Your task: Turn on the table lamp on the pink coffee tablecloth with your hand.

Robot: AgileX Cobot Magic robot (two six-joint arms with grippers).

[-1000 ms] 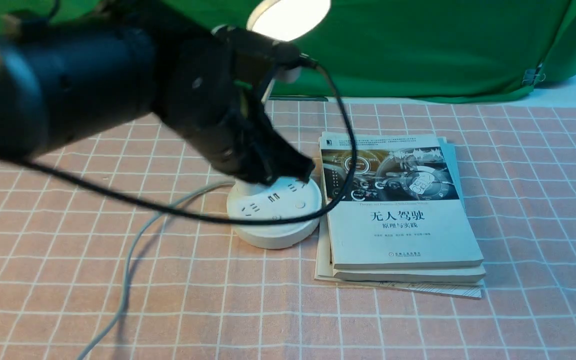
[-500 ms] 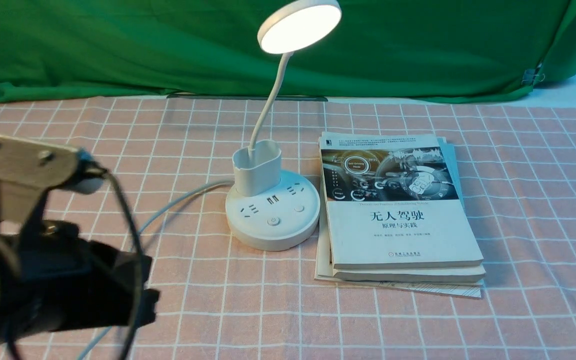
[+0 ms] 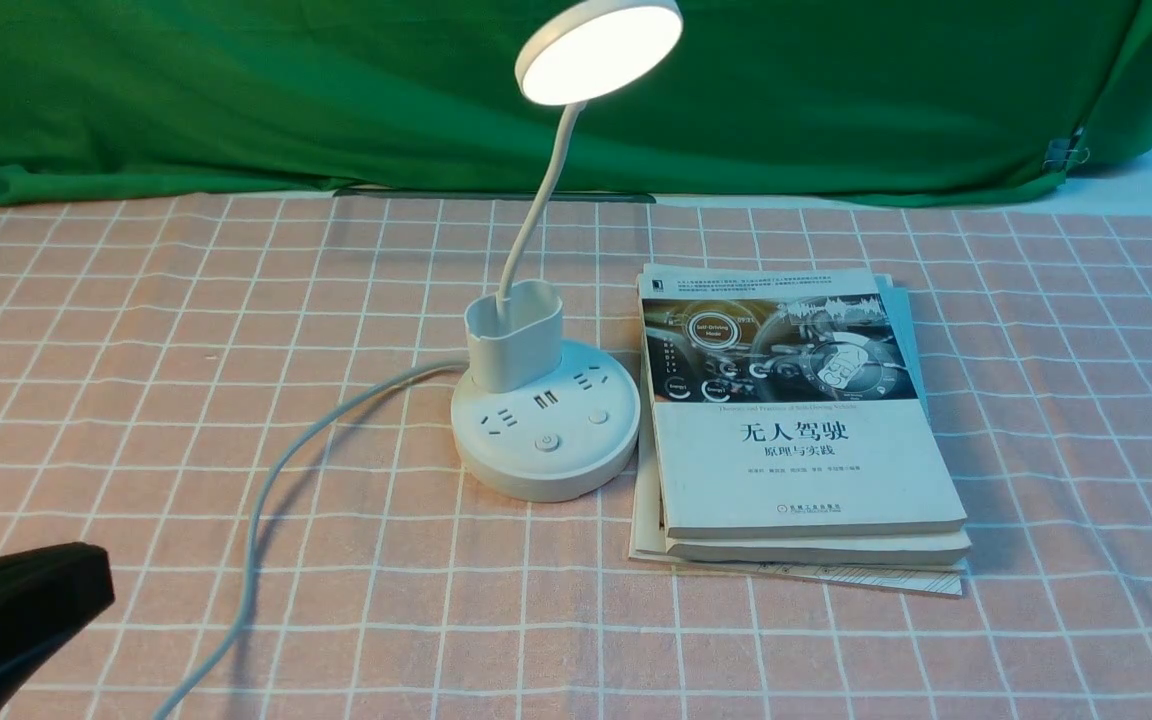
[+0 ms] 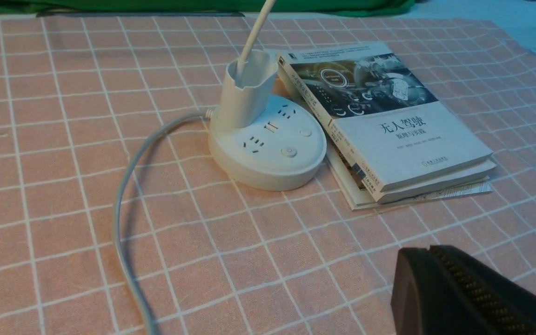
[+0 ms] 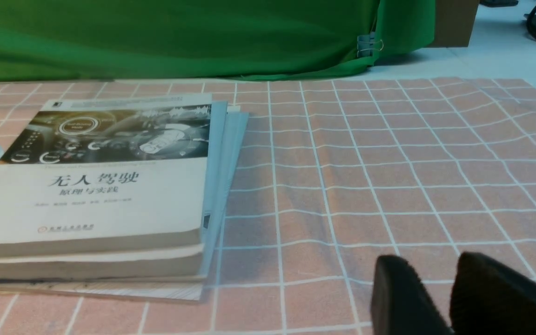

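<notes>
The white table lamp stands mid-table on the pink coffee tablecloth (image 3: pixel 1036 400). Its round disc head (image 3: pixel 599 50) glows, above a thin neck, an oval cup (image 3: pixel 514 345) and a round base (image 3: pixel 544 425) with sockets and buttons. A grey cord (image 3: pixel 266 500) trails off toward the near edge. The hand, my left gripper (image 3: pixel 86 575), is raised at the near left corner, well away from the base, jaws pressed together with nothing in them. The left wrist view shows the lamp base (image 4: pixel 268 149) far beyond the gripper (image 4: pixel 428 251). My right gripper (image 5: pixel 435 265) hovers over bare cloth, fingers apart.
A stack of books (image 3: pixel 796 430) lies against the right side of the lamp base. A green backdrop cloth (image 3: pixel 236 90) hangs along the far edge of the table. The cord curves across the cloth left of the base.
My left arm has pulled back from over the lamp base, up and left to the near corner. The lamp head glows in all three frames.
</notes>
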